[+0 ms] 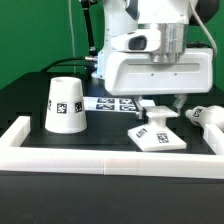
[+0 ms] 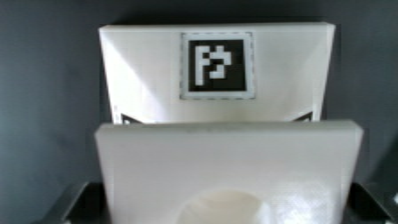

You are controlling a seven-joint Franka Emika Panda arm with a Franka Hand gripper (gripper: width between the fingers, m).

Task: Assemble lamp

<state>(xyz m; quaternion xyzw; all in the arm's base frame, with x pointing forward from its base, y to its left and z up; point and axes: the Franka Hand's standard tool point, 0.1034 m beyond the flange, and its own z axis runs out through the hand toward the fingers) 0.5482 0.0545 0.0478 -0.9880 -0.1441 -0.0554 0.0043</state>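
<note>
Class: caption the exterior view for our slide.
Panda's tool low over the lamp's square base, with the shade on the exterior view's left and the bulb piece on its right.

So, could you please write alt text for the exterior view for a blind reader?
A white robot gripper hangs low over a small flat square white base; a tapered white plastic shade stands at the exterior view's left.
</note>
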